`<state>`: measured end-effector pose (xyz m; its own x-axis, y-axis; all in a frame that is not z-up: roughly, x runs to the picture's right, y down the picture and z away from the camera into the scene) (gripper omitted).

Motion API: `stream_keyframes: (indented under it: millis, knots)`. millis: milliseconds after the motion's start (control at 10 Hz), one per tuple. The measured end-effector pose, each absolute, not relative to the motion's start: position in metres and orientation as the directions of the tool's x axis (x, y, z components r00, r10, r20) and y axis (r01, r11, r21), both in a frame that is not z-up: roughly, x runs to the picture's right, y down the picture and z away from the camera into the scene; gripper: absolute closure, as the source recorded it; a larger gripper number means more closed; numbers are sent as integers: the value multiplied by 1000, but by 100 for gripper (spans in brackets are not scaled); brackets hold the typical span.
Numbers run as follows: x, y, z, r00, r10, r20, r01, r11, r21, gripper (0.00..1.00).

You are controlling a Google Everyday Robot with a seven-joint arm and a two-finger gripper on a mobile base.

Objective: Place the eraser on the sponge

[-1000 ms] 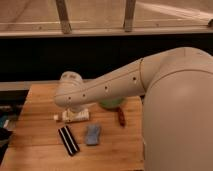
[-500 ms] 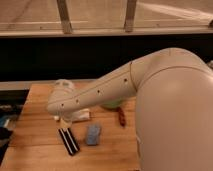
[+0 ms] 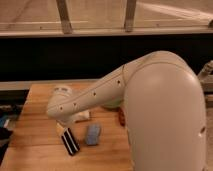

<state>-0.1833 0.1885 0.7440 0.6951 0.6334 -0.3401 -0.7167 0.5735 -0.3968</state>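
Note:
The eraser (image 3: 70, 142), a long black bar with a pale stripe, lies flat on the wooden table (image 3: 35, 145) at front left. Just right of it lies the sponge (image 3: 92, 134), a small blue-grey pad, apart from the eraser. My white arm reaches in from the right and ends in a rounded wrist (image 3: 62, 105). Below the wrist the gripper (image 3: 64, 128) hangs open over the far end of the eraser, mostly hidden by the arm. Nothing is held.
A white packet (image 3: 83, 116) lies behind the sponge, partly under the arm. A small reddish-brown thing (image 3: 121, 116) sits to the right near my body. The table's left edge is well away from the eraser. A dark wall and railing stand behind.
The arm has swung left and down, bringing the wrist from above the packet to over the eraser's far end. The eraser and sponge have not moved.

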Motion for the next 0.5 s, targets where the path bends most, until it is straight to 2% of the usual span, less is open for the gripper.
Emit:
stream_keyframes:
  millis: [500]
  knots:
    - [-202,214,762,699,611,-371,-715,603,-354,20]
